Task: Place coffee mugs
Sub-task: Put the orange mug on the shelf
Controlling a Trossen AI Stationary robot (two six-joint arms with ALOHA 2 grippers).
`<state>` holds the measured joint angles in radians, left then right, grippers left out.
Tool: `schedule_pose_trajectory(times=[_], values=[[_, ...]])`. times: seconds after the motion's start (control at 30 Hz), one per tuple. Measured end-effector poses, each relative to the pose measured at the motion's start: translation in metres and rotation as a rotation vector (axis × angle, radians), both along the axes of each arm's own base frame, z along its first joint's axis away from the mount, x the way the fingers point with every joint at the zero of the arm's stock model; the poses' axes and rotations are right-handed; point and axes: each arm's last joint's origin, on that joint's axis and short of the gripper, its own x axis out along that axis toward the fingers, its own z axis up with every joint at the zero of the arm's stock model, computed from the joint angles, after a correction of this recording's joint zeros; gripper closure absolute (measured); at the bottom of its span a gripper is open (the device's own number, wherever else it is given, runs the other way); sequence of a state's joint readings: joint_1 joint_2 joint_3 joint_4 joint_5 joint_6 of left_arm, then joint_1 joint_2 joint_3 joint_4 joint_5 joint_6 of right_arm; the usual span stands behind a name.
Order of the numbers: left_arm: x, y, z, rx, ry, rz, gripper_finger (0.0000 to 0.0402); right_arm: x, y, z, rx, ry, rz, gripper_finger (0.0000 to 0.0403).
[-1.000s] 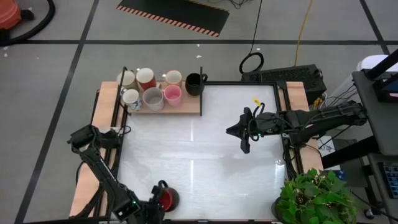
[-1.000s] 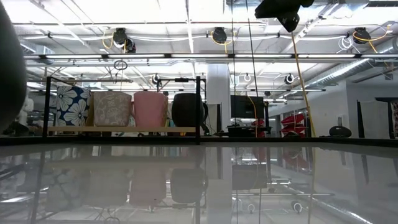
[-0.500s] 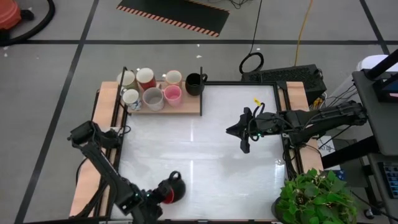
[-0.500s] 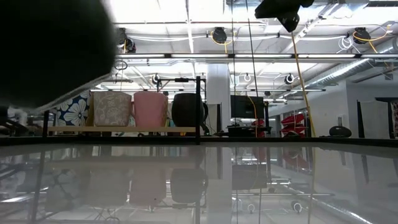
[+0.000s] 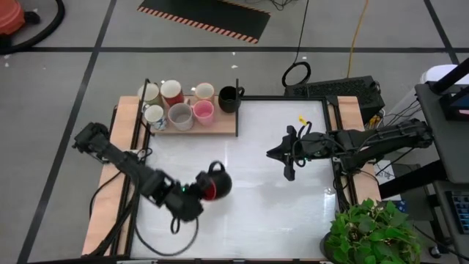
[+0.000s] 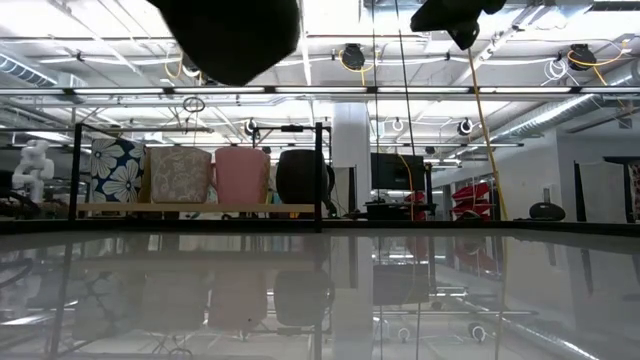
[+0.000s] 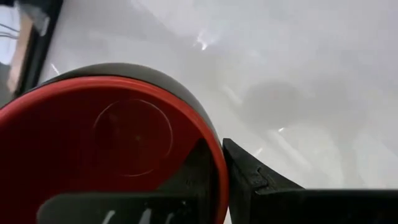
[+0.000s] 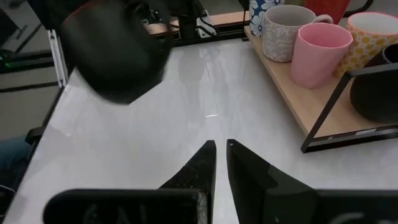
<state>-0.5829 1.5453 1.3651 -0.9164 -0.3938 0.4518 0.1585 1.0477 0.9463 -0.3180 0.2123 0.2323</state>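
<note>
The round mug, black outside and red inside, hangs above the white table, clamped at its rim in the left gripper, well short of the wooden rack. On that rack stand seven other mugs, among them a pink mug, a black mug and a floral blue-and-white mug. The right gripper hovers off to the rack's far side, its fingers nearly together and holding nothing.

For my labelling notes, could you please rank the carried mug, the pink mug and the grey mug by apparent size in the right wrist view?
1. carried mug, nearest the camera
2. pink mug and grey mug: about alike, unranked
</note>
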Motion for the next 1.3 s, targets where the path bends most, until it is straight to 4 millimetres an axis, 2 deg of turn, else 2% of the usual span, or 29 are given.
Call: schedule_pose_trajectory(times=[0.13, 0.33, 0.5, 0.77, 1.0, 1.3], values=[[0.007, 0.033, 0.011, 0.053, -0.005, 0.005, 0.0377, 0.0, 0.0, 0.0, -0.036, 0.005, 0.022, 0.0371], [0.026, 0.083, 0.011, 0.131, 0.022, 0.042, 0.0377, 0.0, 0.0, 0.0, -0.113, 0.012, 0.063, 0.0371], [0.037, 0.127, 0.008, 0.027, 0.058, 0.123, 0.0377, -0.001, 0.0, -0.001, -0.203, 0.034, 0.113, 0.0371], [0.038, 0.187, 0.008, -0.04, 0.07, 0.274, 0.0377, -0.004, -0.001, -0.007, -0.321, 0.113, 0.184, 0.0371], [0.034, 0.218, 0.008, -0.064, 0.062, 0.386, 0.0377, -0.004, -0.001, -0.007, -0.368, 0.116, 0.211, 0.0371], [0.035, 0.237, 0.001, -0.152, 0.075, 0.438, 0.0377, -0.003, -0.001, -0.005, -0.389, 0.091, 0.216, 0.0371]])
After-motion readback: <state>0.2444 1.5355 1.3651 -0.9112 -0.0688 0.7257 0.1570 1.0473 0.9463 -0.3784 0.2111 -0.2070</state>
